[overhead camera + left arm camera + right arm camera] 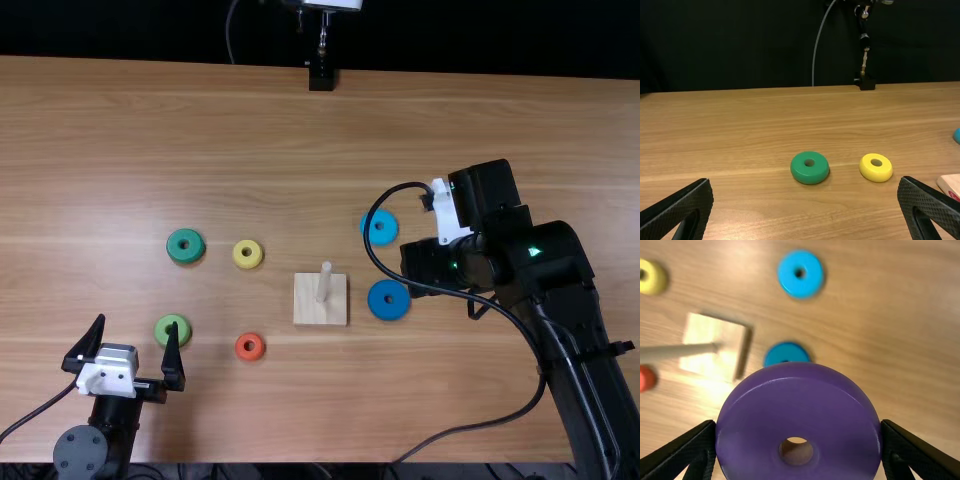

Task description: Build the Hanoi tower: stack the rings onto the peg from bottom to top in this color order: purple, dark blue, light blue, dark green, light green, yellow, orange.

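In the top view my left gripper (137, 325) stands open near the light green ring (173, 331); the left wrist view shows the same left gripper (806, 184) with nothing between its fingers. My right gripper (430, 262) is right of the bare peg (323, 283) on its wooden base (310, 312). In the right wrist view this right gripper (797, 425) is shut on the purple ring (800, 410), held off the table. Loose on the table lie the dark blue ring (389, 300), light blue ring (380, 227), dark green ring (185, 246), yellow ring (248, 254) and orange ring (250, 347).
The right arm and its looping black cable (525, 335) cover the right part of the wooden table (250, 120). A black stand (321, 76) is at the table's far edge.
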Robot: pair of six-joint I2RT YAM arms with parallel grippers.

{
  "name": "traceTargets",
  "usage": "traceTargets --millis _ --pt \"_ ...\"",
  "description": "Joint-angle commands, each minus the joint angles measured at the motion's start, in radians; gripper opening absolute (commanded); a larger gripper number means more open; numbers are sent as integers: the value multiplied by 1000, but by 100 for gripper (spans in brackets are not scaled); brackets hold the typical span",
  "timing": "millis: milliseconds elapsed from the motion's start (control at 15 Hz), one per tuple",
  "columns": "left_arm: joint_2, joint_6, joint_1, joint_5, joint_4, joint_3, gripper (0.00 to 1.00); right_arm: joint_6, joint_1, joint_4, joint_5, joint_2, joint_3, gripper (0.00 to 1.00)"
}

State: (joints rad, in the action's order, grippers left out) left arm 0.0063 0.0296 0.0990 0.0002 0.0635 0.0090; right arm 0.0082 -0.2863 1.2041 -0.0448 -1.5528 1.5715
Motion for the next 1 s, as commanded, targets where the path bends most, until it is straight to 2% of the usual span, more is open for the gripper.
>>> traceTargets --millis 0,200,467,933 --pt "-6 -6 8 -8 45 -9 100 1 -45 1 -5 0 88 0" --pt "-6 -6 8 -8 45 -9 100 1 -128 38 -5 -89 216 0" --pt "-6 -6 8 -8 45 -9 100 3 -217 62 -5 -159 298 0" --pt "-6 -6 8 -8 45 -9 100 3 -310 47 -5 -199 308 0"
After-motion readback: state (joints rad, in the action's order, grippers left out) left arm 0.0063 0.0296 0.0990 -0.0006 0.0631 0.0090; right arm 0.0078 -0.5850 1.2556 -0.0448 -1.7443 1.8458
